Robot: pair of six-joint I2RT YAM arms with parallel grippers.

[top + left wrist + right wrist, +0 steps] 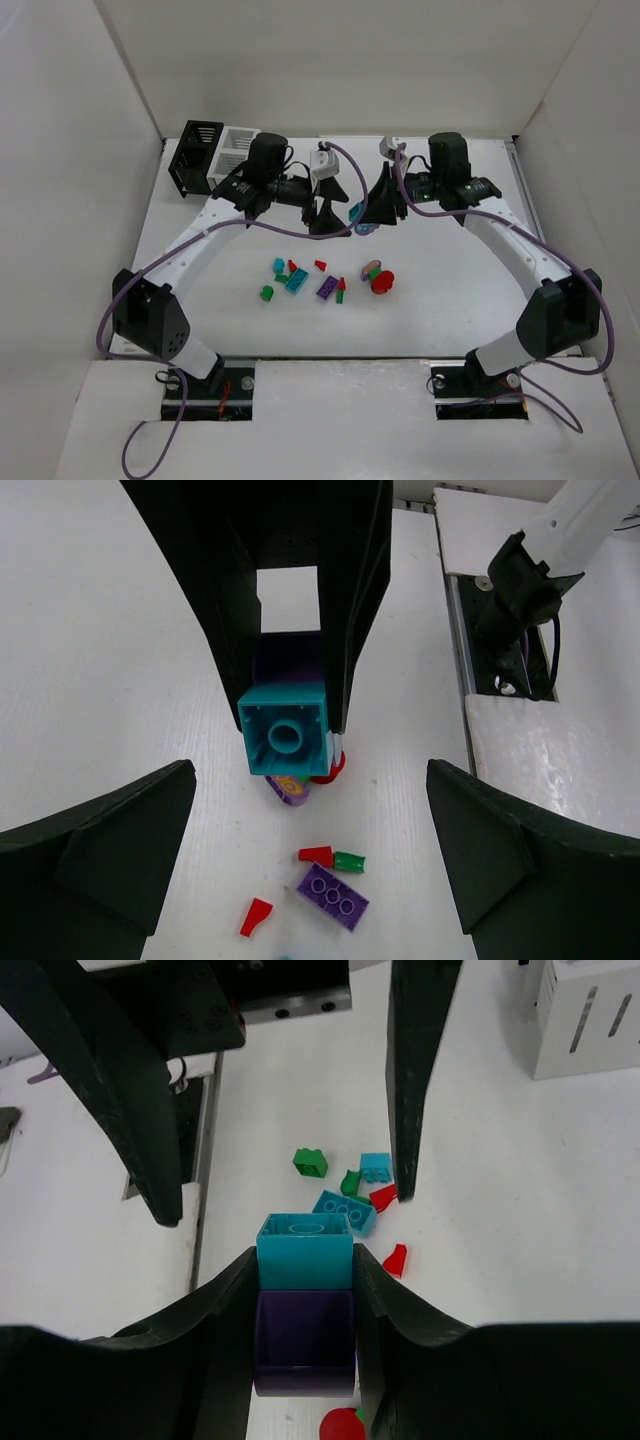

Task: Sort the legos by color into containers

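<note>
My right gripper point(366, 214) point(305, 1260) is shut on a teal brick point(305, 1250) stacked on a dark purple piece point(305, 1345), and holds them above the table. The left wrist view shows that teal brick point(285, 730) from below, between the right fingers. My left gripper point(326, 214) point(310, 810) is open and empty, facing the held stack. Loose legos lie below: a purple plate point(332, 896), a red wedge point(256, 916), a green piece point(350, 861), a teal brick point(343, 1210) and a green brick point(310, 1162). The black container point(198, 155) and the white container point(238, 150) stand at the back left.
The loose legos lie in a cluster at the table's middle point(325, 280), with a red round piece point(381, 282) on its right. White walls enclose the table on three sides. The white bin also shows in the right wrist view point(590, 1015).
</note>
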